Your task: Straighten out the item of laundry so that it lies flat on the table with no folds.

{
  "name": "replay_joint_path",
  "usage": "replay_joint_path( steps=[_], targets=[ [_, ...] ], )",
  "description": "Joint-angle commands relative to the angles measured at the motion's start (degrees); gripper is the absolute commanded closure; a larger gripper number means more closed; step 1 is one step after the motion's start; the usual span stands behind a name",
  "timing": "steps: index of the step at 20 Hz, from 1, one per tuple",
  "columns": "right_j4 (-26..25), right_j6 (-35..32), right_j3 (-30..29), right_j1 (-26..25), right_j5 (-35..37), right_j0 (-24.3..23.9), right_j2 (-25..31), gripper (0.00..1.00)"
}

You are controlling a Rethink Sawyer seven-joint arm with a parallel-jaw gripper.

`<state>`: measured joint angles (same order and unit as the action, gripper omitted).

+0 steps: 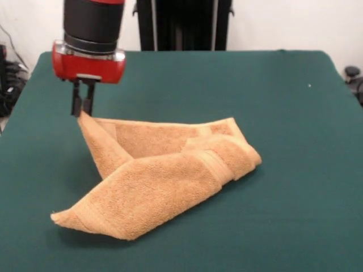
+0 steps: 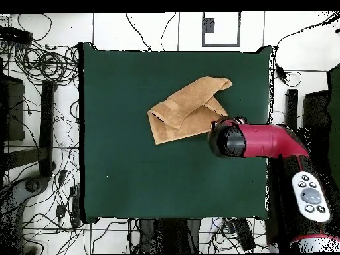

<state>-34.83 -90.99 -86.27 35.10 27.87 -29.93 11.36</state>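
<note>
The item of laundry (image 1: 164,181), a golden-tan towel, lies folded over itself on the green table (image 1: 283,124), left of centre in the front view. One corner is pulled up into a peak at the upper left. My gripper (image 1: 83,111) hangs from the red and black arm (image 1: 91,39), with its two black fingers pinched together on that raised corner. In the overhead view the towel (image 2: 186,109) sits in the table's (image 2: 133,166) upper middle. There the red arm (image 2: 259,141) covers the towel's right corner and hides the gripper.
Tangled cables (image 2: 40,63) and equipment lie on the floor round the table's edges. A tiny white speck (image 1: 309,86) sits on the cloth at the right. A control pad with buttons (image 2: 311,196) shows on the arm's base.
</note>
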Motion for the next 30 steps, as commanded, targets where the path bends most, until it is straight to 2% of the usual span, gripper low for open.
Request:
replay_joint_path(
  steps=[1,5,9,12,17,25,30],
  targets=[
    [-3.9,26.2,-6.9,0.0,6.4,-4.1,11.0,1.00],
    [-1.4,36.0,-12.0,2.8,9.9,-14.1,20.6,1.00],
    [1.9,33.8,-14.0,10.0,16.5,-13.0,21.0,1.00],
    [4.2,31.1,-15.9,14.7,17.8,-12.7,22.4,1.00],
    [7.1,27.8,-14.8,20.6,24.2,-9.3,21.0,1.00],
    [12.0,24.2,-14.2,24.6,26.0,-8.4,22.2,1.00],
    [12.3,25.1,-14.6,25.9,25.1,-8.4,22.1,1.00]
  ],
)
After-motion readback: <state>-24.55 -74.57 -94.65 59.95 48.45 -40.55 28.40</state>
